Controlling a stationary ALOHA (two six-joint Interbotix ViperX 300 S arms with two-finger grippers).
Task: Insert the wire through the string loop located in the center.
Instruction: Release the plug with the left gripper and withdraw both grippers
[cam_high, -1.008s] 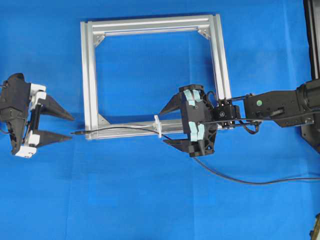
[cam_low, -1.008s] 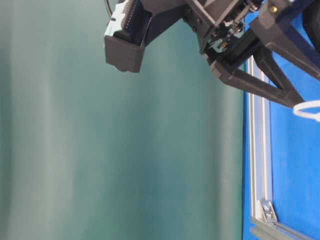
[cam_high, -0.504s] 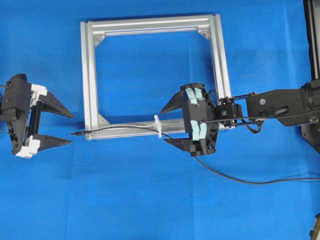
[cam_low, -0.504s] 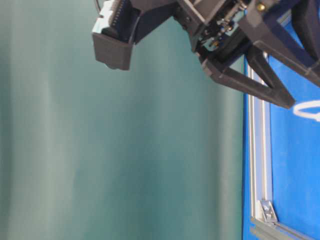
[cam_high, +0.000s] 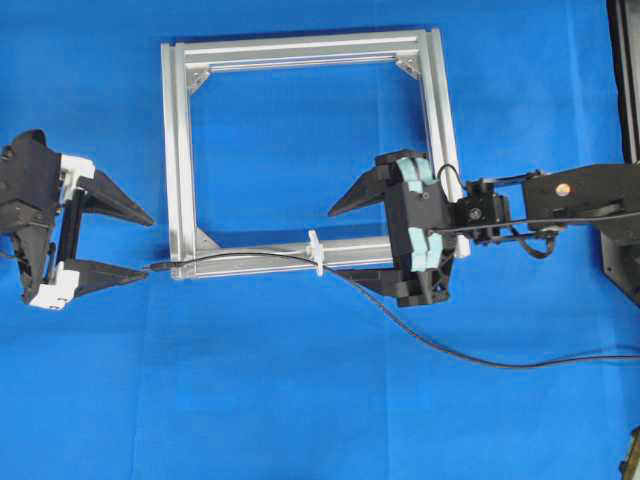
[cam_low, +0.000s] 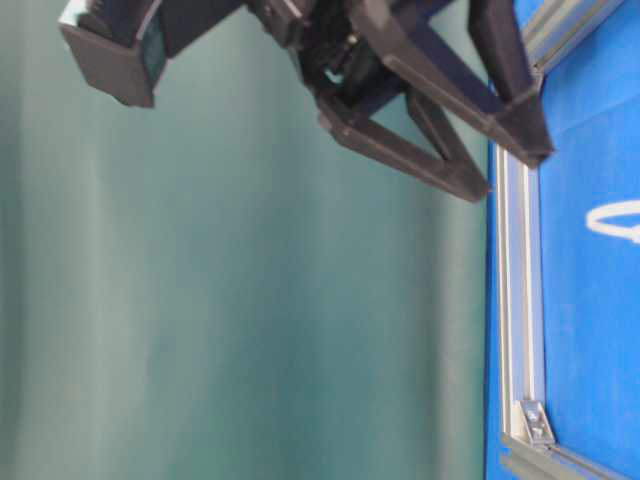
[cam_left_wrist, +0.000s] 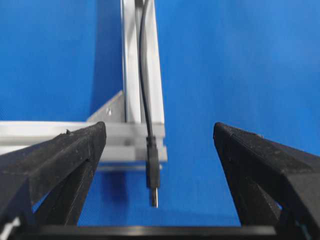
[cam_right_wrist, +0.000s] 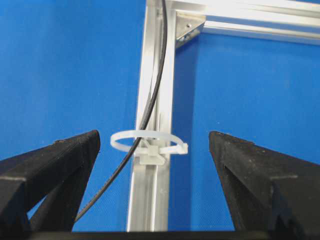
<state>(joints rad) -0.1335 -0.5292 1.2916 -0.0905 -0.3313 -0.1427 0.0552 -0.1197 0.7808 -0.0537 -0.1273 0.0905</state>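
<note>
Now the right gripper (cam_high: 357, 244) has drawn back rightward, the left gripper (cam_high: 143, 243) spread wider, both fingers apart, empty.

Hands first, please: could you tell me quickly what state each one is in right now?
Left hand: open, holding nothing; the wire tip lies between its fingers.
Right hand: open, holding nothing.

A bright blue cloth (cam_high: 300, 400) covers the whole table surface, evenly lit with soft shadows. At the right edge stands a dark vertical post (cam_high: 622, 80). In the table-level view a plain grey-green curtain (cam_low: 250, 300) with faint vertical folds fills the backdrop
</note>
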